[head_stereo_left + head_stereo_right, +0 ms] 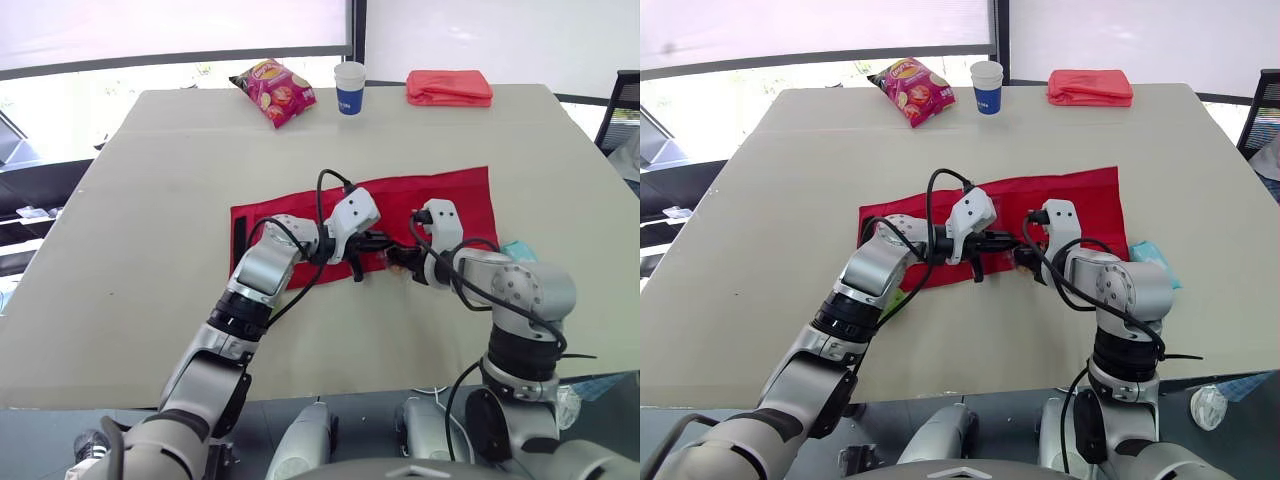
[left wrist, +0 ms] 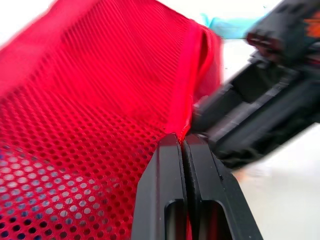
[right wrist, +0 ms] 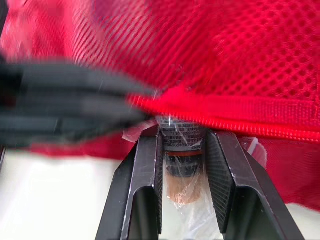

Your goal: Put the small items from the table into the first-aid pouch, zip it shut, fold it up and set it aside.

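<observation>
At the far edge of the table (image 1: 130, 220) lie a pink snack bag (image 1: 274, 90), a white and blue paper cup (image 1: 349, 87) and a folded red cloth (image 1: 449, 87), all well apart from the work. A small teal packet (image 1: 1152, 256) sits just beside the right forearm, close to the pouch's right end. Both arms reach in over the middle of the table and cover much of the pouch's near edge. The first-aid pouch (image 1: 450, 205) lies unfolded flat there, a long red strip with a black strap (image 1: 240, 235) at its left end and red mesh pockets inside. The left gripper (image 2: 182, 142) has its fingers pressed together on the red trim of a mesh pocket, lifting it. The right gripper (image 3: 182, 132) is clamped on a small wrapped item (image 3: 181, 150), a dark ribbed cap in clear plastic, right at the pocket's zipper edge.
</observation>
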### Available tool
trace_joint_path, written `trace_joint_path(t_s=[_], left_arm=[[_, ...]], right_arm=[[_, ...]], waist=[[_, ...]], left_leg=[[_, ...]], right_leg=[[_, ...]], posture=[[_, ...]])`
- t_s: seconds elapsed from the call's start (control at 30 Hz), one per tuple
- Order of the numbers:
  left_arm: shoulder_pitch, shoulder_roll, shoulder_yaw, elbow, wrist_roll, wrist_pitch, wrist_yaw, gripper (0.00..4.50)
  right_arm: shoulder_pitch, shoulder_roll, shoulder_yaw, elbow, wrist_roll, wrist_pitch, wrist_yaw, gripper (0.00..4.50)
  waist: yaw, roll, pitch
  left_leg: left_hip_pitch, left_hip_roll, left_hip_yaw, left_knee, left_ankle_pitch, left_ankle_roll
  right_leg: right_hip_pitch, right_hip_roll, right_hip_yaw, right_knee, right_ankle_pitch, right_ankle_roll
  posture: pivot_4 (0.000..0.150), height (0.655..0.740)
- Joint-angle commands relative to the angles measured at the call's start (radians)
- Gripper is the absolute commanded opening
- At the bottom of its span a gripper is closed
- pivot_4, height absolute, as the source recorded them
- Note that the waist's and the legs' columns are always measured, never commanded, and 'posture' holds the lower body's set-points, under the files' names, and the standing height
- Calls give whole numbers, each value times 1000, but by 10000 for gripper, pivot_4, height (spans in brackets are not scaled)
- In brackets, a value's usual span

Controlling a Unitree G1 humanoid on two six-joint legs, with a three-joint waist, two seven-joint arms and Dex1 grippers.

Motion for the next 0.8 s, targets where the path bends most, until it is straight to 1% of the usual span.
trace_joint_path(t_s=[0.03,0.07,0.17,0.2,0.23,0.33,0.4,0.43,0.5,0.6,0.8], left_arm=[[6,-4,-17,-52,-26,5,-19,0],[5,-6,-19,-46,-27,11,-17,0],[-6,-10,-19,-13,-26,19,-13,0],[-14,-11,-16,6,-27,27,-13,0],[-25,-9,-16,33,-25,33,-19,0],[-53,-3,-19,93,-21,37,-38,0],[-69,-1,-19,118,-27,51,-51,0],[-74,-1,-18,126,-29,56,-55,0],[-88,-2,-17,144,-39,81,-70,0],[-99,-5,-18,154,-41,90,-79,0],[-114,-16,-13,144,-54,115,-83,0]], right_arm=[[-25,16,-32,26,-9,-120,-24,7171],[-23,15,-28,35,2,-136,-14,15120],[10,-20,22,36,1,-166,-3,22911],[23,-26,27,11,18,-157,10,28377],[49,-65,62,-43,45,-136,43,32221],[108,-170,141,-167,101,-96,107,32221],[139,-216,166,-239,129,-83,130,32221],[147,-226,170,-257,137,-81,133,32221],[166,-306,231,-294,132,-89,142,32221],[179,-310,246,-290,131,-104,131,32221],[172,-359,366,-187,61,-235,109,32221]], waist=[[-1,1,0],[-1,1,0],[0,1,0],[1,1,0],[2,1,0],[3,1,-1],[0,1,-1],[-1,2,-1],[-3,2,-1],[-2,2,-1],[1,2,-1]], left_leg=[[0,0,0,0,0,0],[0,0,1,0,0,0],[0,0,1,0,0,0],[0,0,1,0,0,0],[0,0,1,0,0,0],[-1,-1,0,0,0,0],[0,-2,1,0,0,0],[0,-1,1,0,0,0],[0,0,1,-1,0,0],[0,0,2,-1,0,0],[0,0,2,0,0,0]], right_leg=[[0,0,0,0,0,0],[0,0,0,0,0,0],[0,0,0,0,0,0],[0,0,0,0,0,0],[0,0,0,0,0,0],[0,-1,0,-1,0,0],[0,0,0,-1,0,0],[0,0,0,-1,0,0],[0,1,0,0,0,0],[0,1,0,-1,0,0],[0,1,0,-1,0,0]], posture=[[1500,7400],[1500,7400],[1500,7400],[1500,7400],[1500,7400],[1500,7400],[1500,7400],[1500,7400],[1500,7400],[1500,7400],[1500,7400]])
